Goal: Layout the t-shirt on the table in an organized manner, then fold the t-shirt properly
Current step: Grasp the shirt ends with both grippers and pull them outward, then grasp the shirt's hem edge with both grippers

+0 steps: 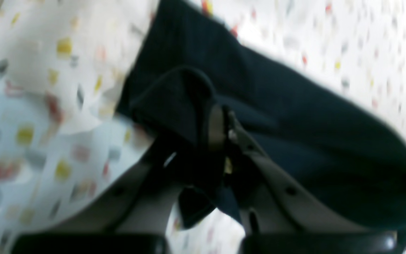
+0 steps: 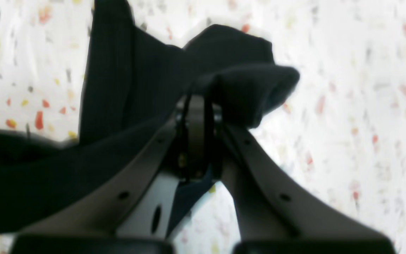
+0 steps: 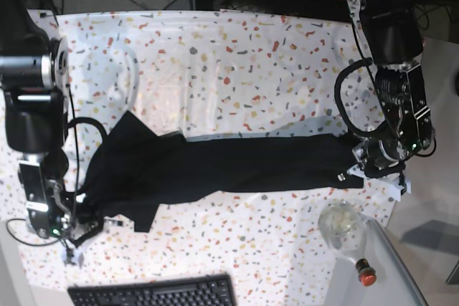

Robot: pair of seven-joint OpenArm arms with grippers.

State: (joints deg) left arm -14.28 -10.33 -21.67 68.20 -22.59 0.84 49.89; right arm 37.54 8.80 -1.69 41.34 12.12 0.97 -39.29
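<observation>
A black t-shirt [image 3: 215, 166] lies stretched in a long band across the middle of the table [image 3: 237, 62], which is covered in white cloth with red, yellow and grey flecks. The shirt is wider and bunched toward the base view's left end and narrows toward the right end.

The right gripper [image 3: 72, 213] is at the shirt's left end in the base view. In its wrist view the right gripper's jaws are pressed together on a rolled fold of the black fabric, with the rest of the shirt trailing off to the left.

The left gripper [image 3: 366, 159] is at the shirt's other end. Its wrist view is blurred, but the jaws are closed on a bunched edge of the shirt, and the cloth runs away to the right over the table.

A black keyboard [image 3: 154, 293] sits at the base view's bottom edge, apart from the shirt. A clear rounded object [image 3: 343, 226] rests near the bottom right corner.
</observation>
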